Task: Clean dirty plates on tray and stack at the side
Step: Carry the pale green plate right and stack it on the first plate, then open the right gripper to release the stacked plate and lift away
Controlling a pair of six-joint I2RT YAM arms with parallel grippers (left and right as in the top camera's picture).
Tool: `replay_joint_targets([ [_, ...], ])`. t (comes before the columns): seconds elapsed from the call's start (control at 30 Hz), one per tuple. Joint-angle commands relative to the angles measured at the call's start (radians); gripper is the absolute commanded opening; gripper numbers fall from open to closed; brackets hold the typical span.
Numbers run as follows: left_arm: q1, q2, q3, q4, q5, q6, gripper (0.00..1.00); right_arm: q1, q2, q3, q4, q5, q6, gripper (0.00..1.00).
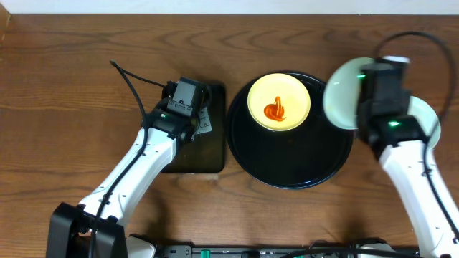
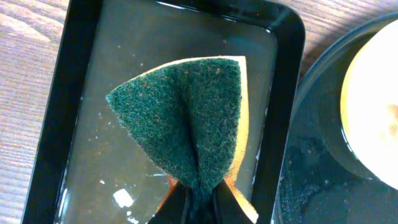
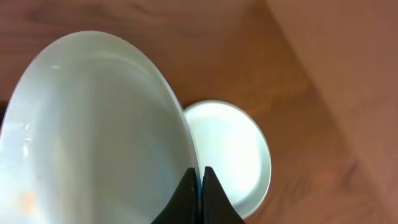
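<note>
left of the round tray, your left claw is clamped on a folded green sponge over the small wet tray; it may drip crossing over. the yellow plate sits on the round tray, smeared orange-red. right of it, your right claw pinches a tilted mint plate by the rim, near a second mint plate on the desk; it could slip.

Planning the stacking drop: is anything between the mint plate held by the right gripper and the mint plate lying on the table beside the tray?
Nothing visible. The right gripper pinches the held mint plate by its rim, tilted on edge. The second mint plate lies beyond it on the table, its visible face bare.
</note>
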Motion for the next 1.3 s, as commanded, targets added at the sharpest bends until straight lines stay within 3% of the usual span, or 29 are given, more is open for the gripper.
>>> replay_joint_targets([
  [0.0,0.003,-0.002,0.0,-0.007,-0.016,0.013,0.09,-0.131,0.011,0.01,-0.006,-0.15,0.175,0.01],
  [0.4,0.003,-0.002,0.0,-0.008,-0.016,0.013,0.08,-0.47,0.154,0.01,0.035,-0.307,0.213,0.01],
  [0.67,0.003,-0.002,0.0,-0.008,-0.016,0.013,0.09,-0.538,0.24,0.01,0.094,-0.396,0.136,0.02],
  [0.8,0.003,-0.002,0.0,-0.008,-0.015,0.013,0.09,-0.538,0.23,0.01,0.135,-0.601,0.118,0.18],
  [0.83,0.003,-0.002,0.0,-0.008,-0.015,0.013,0.09,-0.538,0.22,0.01,0.137,-0.659,0.118,0.29],
  [0.87,0.003,-0.002,0.0,-0.008,-0.015,0.013,0.08,-0.538,0.205,0.01,0.138,-0.753,0.117,0.51],
  [0.9,0.003,-0.002,0.0,-0.008,-0.015,0.013,0.08,-0.538,0.199,0.01,0.144,-0.798,0.117,0.59],
  [1.07,0.003,-0.002,0.0,-0.008,-0.015,0.013,0.08,-0.521,0.185,0.01,0.18,-1.133,0.117,0.42],
  [1.23,0.003,-0.002,0.0,-0.008,-0.015,0.013,0.09,-0.446,0.186,0.01,0.099,-1.071,0.092,0.43],
  [1.27,0.003,-0.002,0.0,-0.008,-0.015,0.013,0.09,-0.43,0.186,0.009,0.087,-1.015,0.093,0.35],
])
